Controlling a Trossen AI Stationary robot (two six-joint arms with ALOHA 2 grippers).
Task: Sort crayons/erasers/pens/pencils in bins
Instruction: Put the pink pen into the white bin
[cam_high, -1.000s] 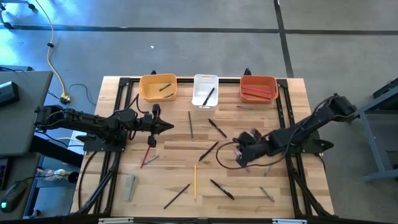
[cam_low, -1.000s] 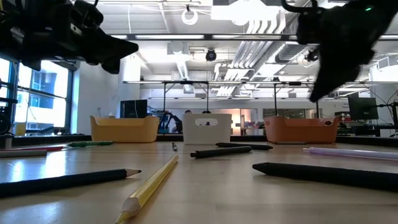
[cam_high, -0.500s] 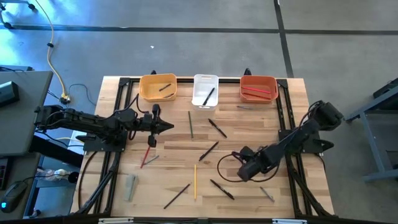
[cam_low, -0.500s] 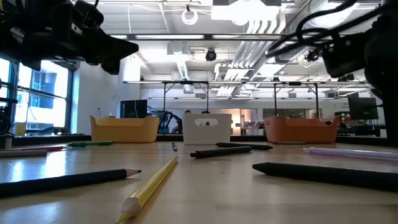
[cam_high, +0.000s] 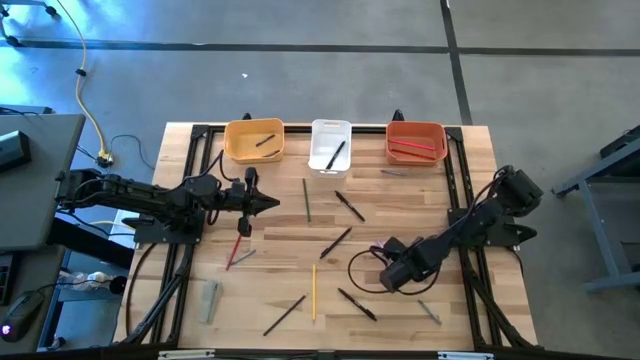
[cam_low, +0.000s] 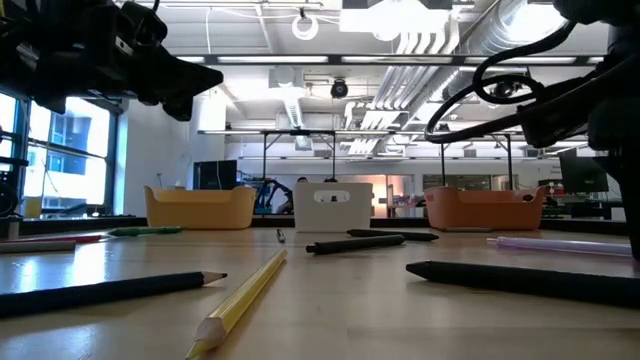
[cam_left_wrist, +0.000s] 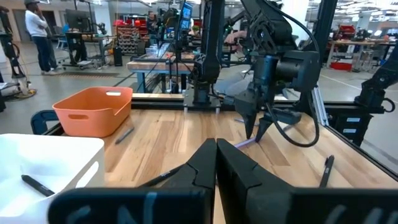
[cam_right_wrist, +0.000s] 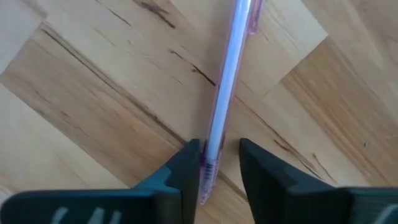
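My right gripper (cam_high: 392, 276) (cam_right_wrist: 219, 163) points down at the table's right-near part, open. Its fingers stand on either side of one end of a pale lilac pen (cam_right_wrist: 227, 81) (cam_low: 560, 245) that lies flat on the wood. My left gripper (cam_high: 272, 204) (cam_left_wrist: 216, 163) is shut, holds nothing and hovers over the table's left-middle. The yellow-orange bin (cam_high: 254, 140), the white bin (cam_high: 330, 146) and the red-orange bin (cam_high: 416, 142) stand along the far edge. Black pens (cam_high: 349, 206) (cam_high: 357, 304), a green pen (cam_high: 307, 199), a yellow pencil (cam_high: 313, 291) and a red pencil (cam_high: 238, 250) lie loose. My right gripper comes from above, pointing down, with its fingers across the lilac pen at its end (cam_right_wrist: 210, 163). One finger (cam_right_wrist: 186, 169) stands right beside the pen; I cannot tell whether it touches. The pen lies flat on the table.
A grey eraser (cam_high: 209, 300) lies near the left-near corner and a small grey stick (cam_high: 429, 312) near the right-near corner. More black pens (cam_high: 336, 241) (cam_high: 285, 314) lie mid-table. The right arm's cable (cam_high: 362, 268) loops beside its gripper. Black frame rails run along the table's sides.
My right gripper has moved toward the table's near edge and come down, tipping until it points straight down over the lilac pen. The left arm has kept still.
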